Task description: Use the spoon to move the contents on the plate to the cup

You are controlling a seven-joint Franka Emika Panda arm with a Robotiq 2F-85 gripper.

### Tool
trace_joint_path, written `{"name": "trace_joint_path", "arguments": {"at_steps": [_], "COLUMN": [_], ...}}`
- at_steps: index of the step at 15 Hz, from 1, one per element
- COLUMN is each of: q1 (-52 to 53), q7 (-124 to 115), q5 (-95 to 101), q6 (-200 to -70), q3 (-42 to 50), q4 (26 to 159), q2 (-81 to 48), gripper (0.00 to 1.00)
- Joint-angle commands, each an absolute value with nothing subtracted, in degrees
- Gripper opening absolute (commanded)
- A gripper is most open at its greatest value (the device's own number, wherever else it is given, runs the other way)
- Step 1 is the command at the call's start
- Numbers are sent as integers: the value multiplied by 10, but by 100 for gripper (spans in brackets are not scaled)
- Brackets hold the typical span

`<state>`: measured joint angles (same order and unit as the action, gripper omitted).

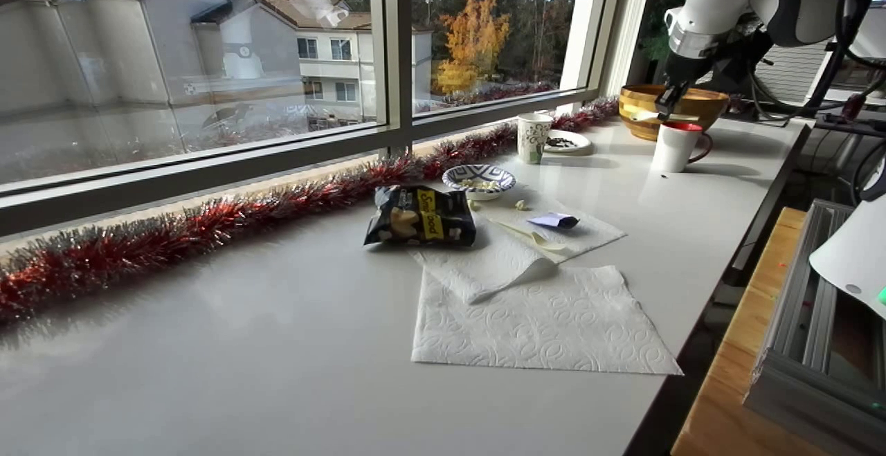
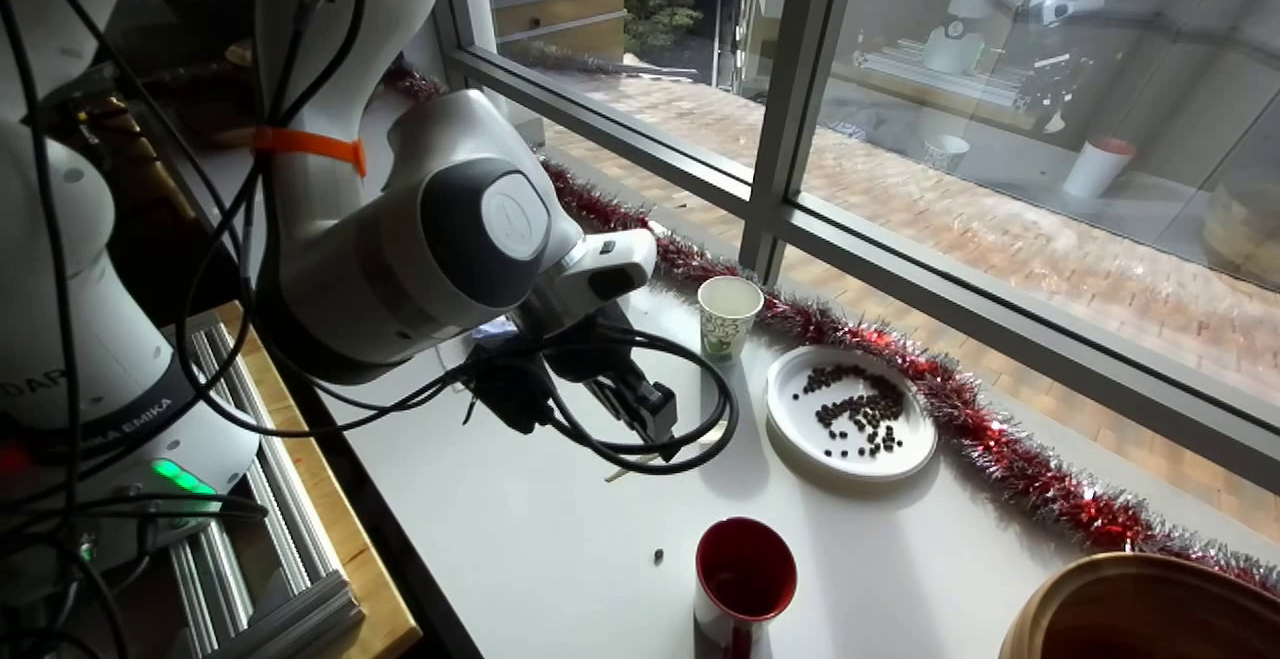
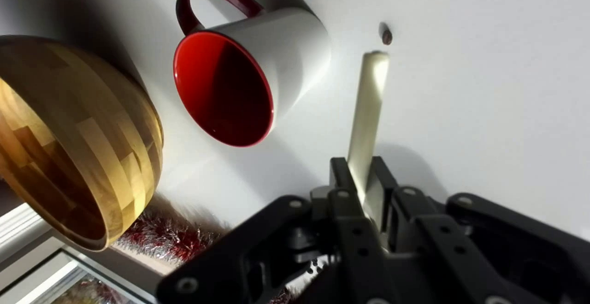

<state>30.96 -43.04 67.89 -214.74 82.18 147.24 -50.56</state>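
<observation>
Spoon (image 3: 369,105): pale and narrow, gripped above the worktop (image 1: 242,352) — in the wrist view a flat length with a squared end points toward a loose dark piece (image 3: 387,38); the scoop end cannot be made out.
Tool (image 3: 361,168): clenched on the spoon, jaws pressed to it from both sides.
Plate (image 2: 797,429): flat, round and white, resting on the worktop beside the red-and-silver tinsel (image 2: 1010,454); many small dark pieces (image 2: 868,407) are scattered over it.
Mug (image 3: 286,55): upright on the worktop, white outside and red inside, with a dark red handle; apart from the plate, near the tool and the loose dark piece.
Wooden bowl (image 3: 124,152): banded in lighter and darker browns, close to the mug with a gap between them.
Paper cup (image 2: 722,331): upright, leaf-patterned, just beside the plate.
Snack bag (image 1: 421,217): black with a yellow band, lying in an exterior view next to a patterned bowl (image 1: 477,171) of pale popcorn (image 1: 479,184) — two bits lie outside it.
Paper towels (image 1: 540,331): overlapping sheets spread on the worktop; on them rest a pale utensil (image 1: 552,243) and a small purple packet (image 1: 552,220).
Arm (image 2: 390,269): white, reaching over the worktop, an orange band (image 2: 310,146) around it.
</observation>
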Motion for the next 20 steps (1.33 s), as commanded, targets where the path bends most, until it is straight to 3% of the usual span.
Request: {"name": "trace_joint_path", "arguments": {"at_steps": [1,6,7,8,9,14,15,16,20], "q1": [235,143,78,51,80,28,-61,8,-22], "q7": [-403,-400,-347,-348,-401,-413,-376,-418,-424], "q5": [731,783,796,795,783,798,823,806,809], "q6": [-2192,-2277,-2186,-2171,-2263,-2295,-2209,-2286,-2285], "q3": [766,680,609,575,599,526,433,493,455], "q4": [1454,1418,1423,1415,1392,1364,1368,1351,1331], "q2": [-477,-491,-379,-370,-470,-466,-385,-468,-473], "gripper": [3,3,3,3,3,3,3,3,3]}}
